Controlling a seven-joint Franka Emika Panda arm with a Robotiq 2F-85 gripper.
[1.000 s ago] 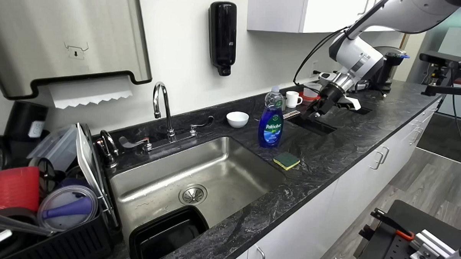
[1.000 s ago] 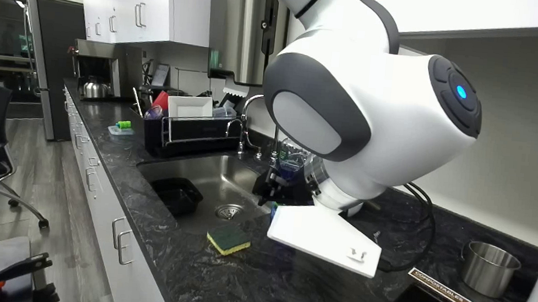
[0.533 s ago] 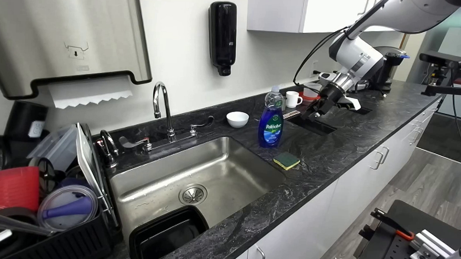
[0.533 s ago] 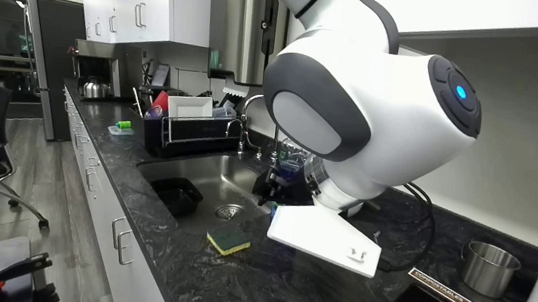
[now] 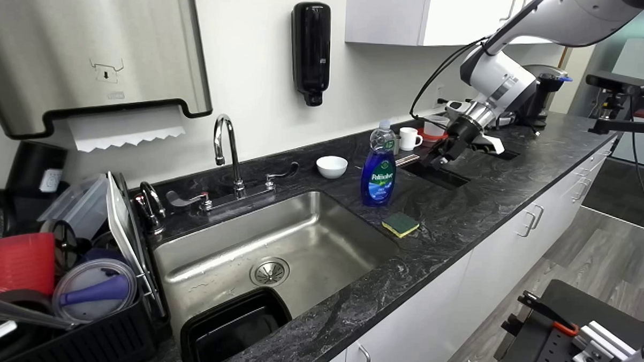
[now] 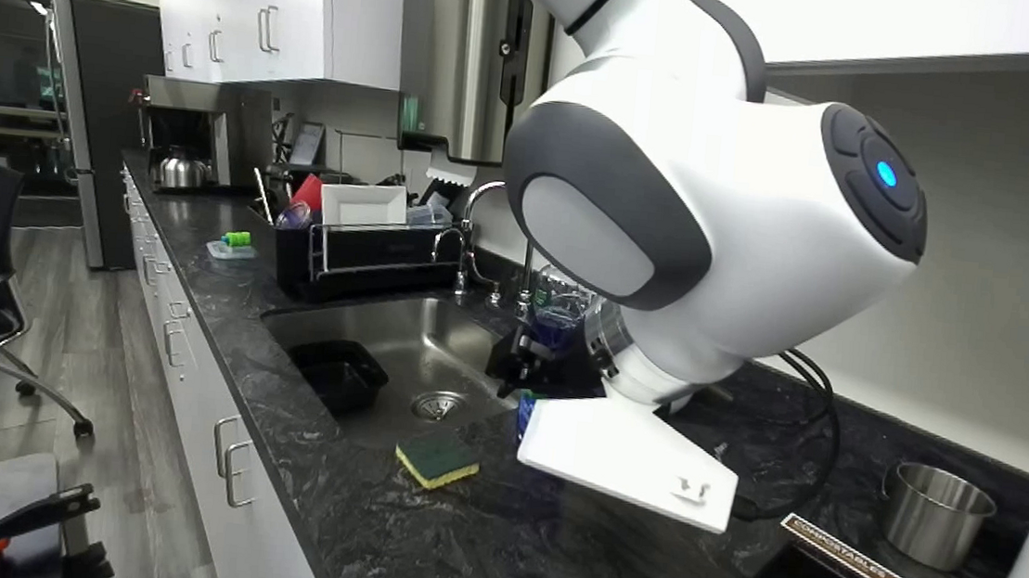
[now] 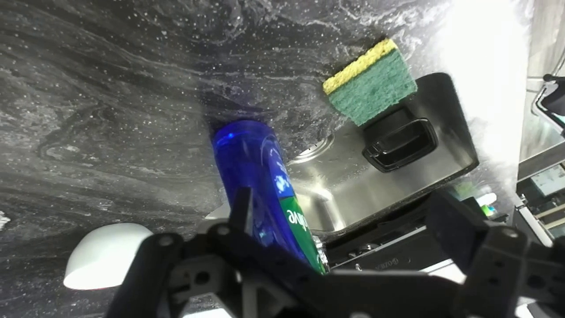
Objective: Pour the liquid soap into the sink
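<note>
The liquid soap, a clear bottle of blue liquid, stands upright on the dark counter beside the steel sink. My gripper is apart from it, tilted downward above the counter, on the bottle's side away from the sink. In an exterior view, my arm and gripper cover much of the liquid soap. The wrist view has my gripper open, its fingers wide apart. There the liquid soap appears behind one finger, and nothing is held. Beyond it lies the sink.
A sponge lies near the sink's edge. A black tub sits in the sink, with the faucet behind it. Along the wall stand a white bowl, a mug and a metal pot.
In an exterior view, my arm and gripper have shifted very slightly to the right. The bottle stands where it was, and my gripper has stayed open.
</note>
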